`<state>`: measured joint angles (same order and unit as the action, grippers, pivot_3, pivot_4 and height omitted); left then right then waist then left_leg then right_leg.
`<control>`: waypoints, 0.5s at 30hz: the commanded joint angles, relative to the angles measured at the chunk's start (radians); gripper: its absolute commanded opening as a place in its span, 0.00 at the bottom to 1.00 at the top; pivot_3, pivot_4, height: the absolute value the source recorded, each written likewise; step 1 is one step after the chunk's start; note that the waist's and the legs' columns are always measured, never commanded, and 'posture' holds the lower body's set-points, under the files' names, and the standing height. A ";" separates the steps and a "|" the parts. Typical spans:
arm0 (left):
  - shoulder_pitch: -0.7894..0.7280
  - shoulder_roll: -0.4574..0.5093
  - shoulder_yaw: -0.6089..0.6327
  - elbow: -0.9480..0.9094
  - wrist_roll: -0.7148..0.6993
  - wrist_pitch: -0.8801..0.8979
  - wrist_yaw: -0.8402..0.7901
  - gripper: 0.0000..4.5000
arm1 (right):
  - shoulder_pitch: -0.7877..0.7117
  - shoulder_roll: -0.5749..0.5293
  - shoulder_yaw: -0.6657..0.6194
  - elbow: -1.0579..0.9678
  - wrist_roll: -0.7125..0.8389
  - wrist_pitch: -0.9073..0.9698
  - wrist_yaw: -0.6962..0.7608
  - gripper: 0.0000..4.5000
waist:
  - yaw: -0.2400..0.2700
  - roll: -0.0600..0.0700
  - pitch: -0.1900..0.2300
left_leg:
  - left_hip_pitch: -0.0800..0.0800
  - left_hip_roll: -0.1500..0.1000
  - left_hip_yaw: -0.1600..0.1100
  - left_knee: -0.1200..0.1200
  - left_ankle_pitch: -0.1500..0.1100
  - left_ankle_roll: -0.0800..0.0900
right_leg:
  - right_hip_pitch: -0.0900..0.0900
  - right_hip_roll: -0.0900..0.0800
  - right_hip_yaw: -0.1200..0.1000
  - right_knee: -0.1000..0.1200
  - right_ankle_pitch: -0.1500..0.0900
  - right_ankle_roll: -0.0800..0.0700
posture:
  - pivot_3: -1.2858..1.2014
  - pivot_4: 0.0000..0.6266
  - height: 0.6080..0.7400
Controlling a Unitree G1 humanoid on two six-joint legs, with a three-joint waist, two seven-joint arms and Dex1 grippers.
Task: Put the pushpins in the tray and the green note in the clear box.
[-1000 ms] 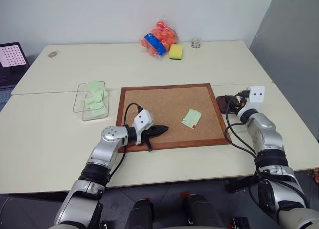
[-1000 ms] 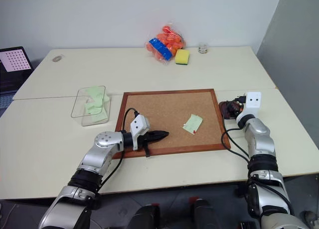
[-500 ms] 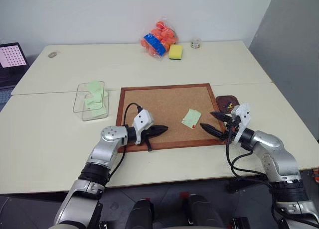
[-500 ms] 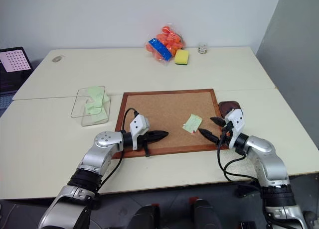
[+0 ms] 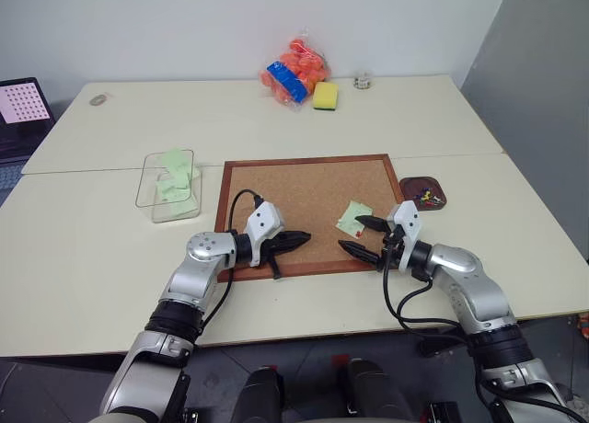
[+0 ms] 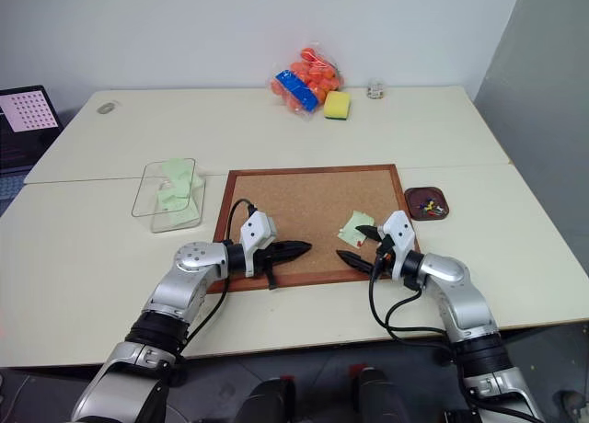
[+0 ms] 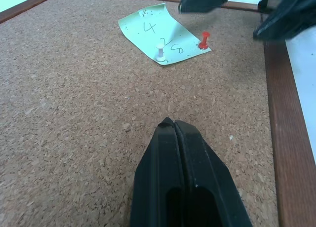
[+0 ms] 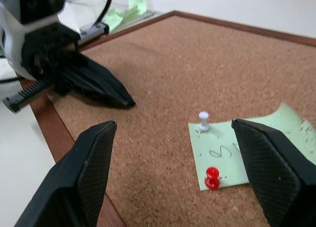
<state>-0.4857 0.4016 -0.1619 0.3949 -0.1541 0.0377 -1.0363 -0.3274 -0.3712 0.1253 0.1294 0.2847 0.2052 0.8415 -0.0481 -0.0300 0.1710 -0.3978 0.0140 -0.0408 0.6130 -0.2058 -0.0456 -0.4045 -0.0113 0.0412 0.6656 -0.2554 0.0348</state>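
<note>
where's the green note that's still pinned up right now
The green note lies on the right part of the corkboard, held by a white pushpin and a red pushpin, just beyond the open right pincer.

Both head eyes look down over the corkboard (image 5: pixel 308 207); both wrist cameras skim it closely from opposite sides.

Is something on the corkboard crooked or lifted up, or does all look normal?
The green note lies askew to the corkboard frame, held by a white pushpin and a red pushpin near one edge; its far edge curls up.
</note>
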 commanded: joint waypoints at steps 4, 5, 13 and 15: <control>0.013 0.025 0.006 -0.003 0.015 0.007 0.010 0.00 | -0.038 0.006 0.007 0.087 -0.033 -0.080 0.027 0.88 | -0.002 0.000 0.000 | 0.000 0.000 0.000 0.000 0.000 0.000 | 0.000 0.000 0.000 0.000 0.000 0.000 | 0.52 0.24 1.00; 0.012 0.025 0.006 -0.001 0.015 0.007 0.011 0.00 | -0.042 0.006 0.007 0.097 -0.036 -0.088 0.028 0.88 | -0.002 0.000 0.000 | 0.000 0.000 0.000 0.000 0.000 0.000 | 0.000 0.000 0.000 0.000 0.000 0.000 | 0.52 0.24 1.00; 0.012 0.026 0.001 -0.003 0.020 0.004 0.012 0.00 | -0.073 0.027 0.011 0.153 -0.044 -0.119 0.032 0.67 | -0.003 0.000 0.000 | 0.000 0.001 0.000 0.000 0.000 0.000 | 0.000 0.001 0.000 0.000 0.000 0.000 | 0.52 0.24 1.00; 0.012 0.027 0.000 -0.002 0.021 0.003 0.012 0.00 | -0.077 0.031 0.013 0.160 -0.046 -0.123 0.033 0.57 | -0.003 0.000 0.000 | 0.001 0.001 0.000 0.000 0.000 0.000 | 0.000 0.001 0.000 0.000 0.000 0.000 | 0.52 0.24 1.00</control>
<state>-0.4836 0.4107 -0.1619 0.3930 -0.1523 0.0377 -1.0337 -0.3907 -0.3475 0.1388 0.2810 0.2522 0.0932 0.8720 -0.0515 -0.0300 0.1709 -0.3972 0.0147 -0.0409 0.6130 -0.2058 -0.0456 -0.4044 -0.0106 0.0413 0.6660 -0.2551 0.0345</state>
